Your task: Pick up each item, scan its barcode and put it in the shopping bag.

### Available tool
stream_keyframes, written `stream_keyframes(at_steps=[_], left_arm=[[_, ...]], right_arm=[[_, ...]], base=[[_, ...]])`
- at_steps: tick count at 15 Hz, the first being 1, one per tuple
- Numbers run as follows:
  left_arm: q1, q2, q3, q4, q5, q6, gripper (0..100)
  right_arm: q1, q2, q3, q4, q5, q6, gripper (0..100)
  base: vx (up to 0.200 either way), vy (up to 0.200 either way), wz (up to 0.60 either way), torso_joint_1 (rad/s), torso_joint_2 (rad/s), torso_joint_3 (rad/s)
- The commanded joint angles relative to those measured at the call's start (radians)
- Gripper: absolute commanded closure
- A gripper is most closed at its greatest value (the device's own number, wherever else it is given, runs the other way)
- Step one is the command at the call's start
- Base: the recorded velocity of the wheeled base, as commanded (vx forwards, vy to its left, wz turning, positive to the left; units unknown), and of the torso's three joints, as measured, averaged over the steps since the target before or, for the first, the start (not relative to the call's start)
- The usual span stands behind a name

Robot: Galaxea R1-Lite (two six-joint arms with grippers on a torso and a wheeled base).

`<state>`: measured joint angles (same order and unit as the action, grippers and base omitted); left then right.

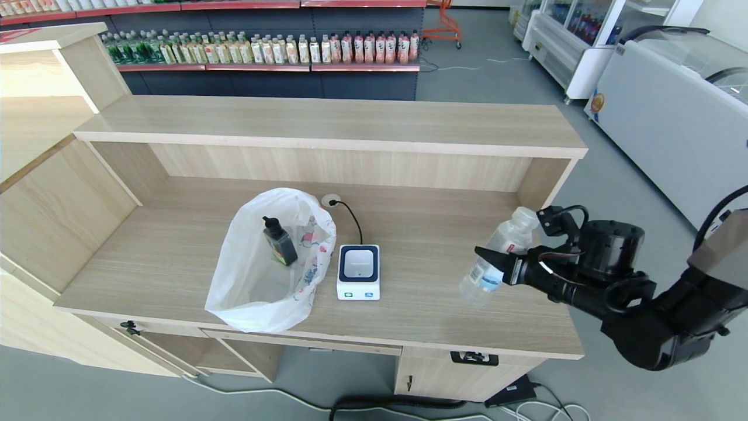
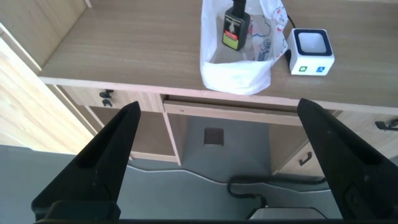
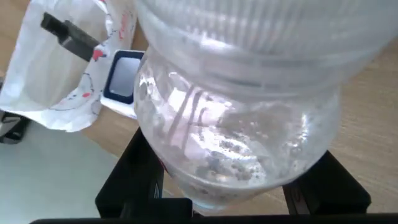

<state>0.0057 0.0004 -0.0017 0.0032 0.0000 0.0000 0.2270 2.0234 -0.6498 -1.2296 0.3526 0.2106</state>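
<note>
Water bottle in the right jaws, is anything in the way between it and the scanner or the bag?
Nothing visible blocks the way to the scanner: only bare counter lies between it and the bottle. The shopping bag stands just beyond the scanner, mouth open, so the bottle would have to pass over it.

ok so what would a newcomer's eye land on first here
First, the right gripper holding a clear plastic bottle tilted over the right end of the wooden counter. Next, the white shopping bag standing open at the counter's middle with a dark bottle inside, and the small white scanner just to its right.
</note>
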Motion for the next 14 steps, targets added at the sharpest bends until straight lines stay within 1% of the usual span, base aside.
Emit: stream_keyframes(at_steps=[1,2,3,4,5,6,9,11,14], left_arm=[[0.000,0.000,0.000,0.000,0.000,0.000,0],[0.000,0.000,0.000,0.000,0.000,0.000,0],[0.000,0.000,0.000,0.000,0.000,0.000,0],[0.000,0.000,0.000,0.000,0.000,0.000,0],[0.000,0.000,0.000,0.000,0.000,0.000,0],[0.000,0.000,0.000,0.000,0.000,0.000,0],[0.000,0.000,0.000,0.000,-0.002,0.000,0],[0.000,0.000,0.000,0.000,0.000,0.000,0],[0.000,0.000,0.000,0.000,0.000,0.000,0]], right_arm=[[0.038,-0.301,0.036,0.185,0.218,0.122,100],[0.063,-0.319,0.053,0.191,0.258,0.125,100],[0.066,-0.321,0.055,0.191,0.261,0.125,100],[0.110,-0.342,0.094,0.191,0.321,0.135,100],[0.120,-0.348,0.105,0.193,0.347,0.138,100],[0.126,-0.354,0.119,0.193,0.401,0.138,100],[0.127,-0.365,0.130,0.194,0.516,0.139,100],[0.130,-0.364,0.128,0.193,0.577,0.139,100],[0.141,-0.371,0.145,0.193,0.634,0.141,100]], base=[[0.000,0.000,0.00,0.000,0.00,0.000],[0.000,0.000,0.00,0.000,0.00,0.000],[0.000,0.000,0.00,0.000,0.00,0.000],[0.000,0.000,0.00,0.000,0.00,0.000],[0.000,0.000,0.00,0.000,0.00,0.000],[0.000,0.000,0.00,0.000,0.00,0.000],[0.000,0.000,0.00,0.000,0.00,0.000],[0.000,0.000,0.00,0.000,0.00,0.000],[0.000,0.000,0.00,0.000,0.00,0.000]])
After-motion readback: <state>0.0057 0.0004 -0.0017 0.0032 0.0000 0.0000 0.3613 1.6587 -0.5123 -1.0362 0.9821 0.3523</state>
